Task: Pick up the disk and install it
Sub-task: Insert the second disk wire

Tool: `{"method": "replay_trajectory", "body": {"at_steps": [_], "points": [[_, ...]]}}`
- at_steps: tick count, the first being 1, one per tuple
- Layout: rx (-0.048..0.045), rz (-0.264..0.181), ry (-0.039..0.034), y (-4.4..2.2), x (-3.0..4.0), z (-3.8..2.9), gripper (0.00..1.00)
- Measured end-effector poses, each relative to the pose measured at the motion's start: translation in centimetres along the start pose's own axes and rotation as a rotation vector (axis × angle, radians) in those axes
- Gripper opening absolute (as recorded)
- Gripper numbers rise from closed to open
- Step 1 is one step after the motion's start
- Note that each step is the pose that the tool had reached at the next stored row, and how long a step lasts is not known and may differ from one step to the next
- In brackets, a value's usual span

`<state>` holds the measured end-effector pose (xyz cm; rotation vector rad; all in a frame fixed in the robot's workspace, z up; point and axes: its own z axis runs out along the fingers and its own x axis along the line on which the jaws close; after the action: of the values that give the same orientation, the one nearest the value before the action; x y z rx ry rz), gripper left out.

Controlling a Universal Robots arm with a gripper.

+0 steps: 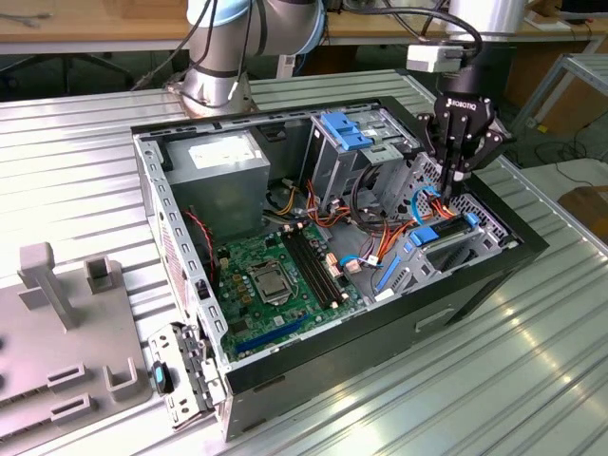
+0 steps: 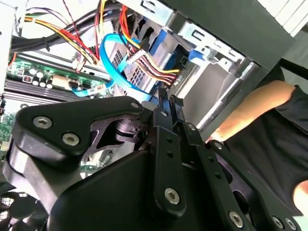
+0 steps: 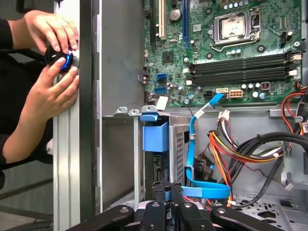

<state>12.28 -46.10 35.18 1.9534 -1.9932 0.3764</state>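
Observation:
The disk (image 1: 452, 245), a dark slab with blue rails, lies flat in the metal bay at the exterior view's right end of the open computer case (image 1: 190, 285). My gripper (image 1: 454, 188) hangs straight above it, fingers pointing down and nearly closed, with their tips a little above the disk's blue rail. In both wrist views the black fingers (image 2: 162, 103) (image 3: 163, 190) stand side by side, with a blue data cable (image 3: 207, 190) and coloured wires just beyond them. A cable is held between the fingers.
In the case are a grey power-supply box (image 1: 223, 176), a green motherboard (image 1: 275, 275) and a drive cage with a blue clip (image 1: 353, 133). A person's hands (image 3: 53, 62) hold a black-and-blue knob at the case wall. A grey fixture (image 1: 57, 323) lies on the ribbed table.

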Motion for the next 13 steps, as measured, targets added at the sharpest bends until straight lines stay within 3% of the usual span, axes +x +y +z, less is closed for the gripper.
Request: {"method": "replay_trajectory", "body": {"at_steps": [1, 2, 3, 5, 7, 8, 13], "points": [[-0.0001, -0.001, -0.0123, 0.07, 0.12, 0.07, 0.16], [-0.0003, -0.002, -0.0378, 0.20, 0.33, 0.18, 0.16], [-0.0003, -0.003, -0.0545, 0.25, 0.45, 0.25, 0.16], [-0.0002, -0.005, -0.0818, 0.28, 0.80, 0.41, 0.16], [0.0014, -0.007, -0.0999, 0.30, 1.19, 0.58, 0.16], [0.0032, -0.007, -0.1054, 0.32, 1.30, 0.63, 0.16], [0.0168, -0.008, -0.1492, 0.38, 1.78, 0.85, 0.16]]}}
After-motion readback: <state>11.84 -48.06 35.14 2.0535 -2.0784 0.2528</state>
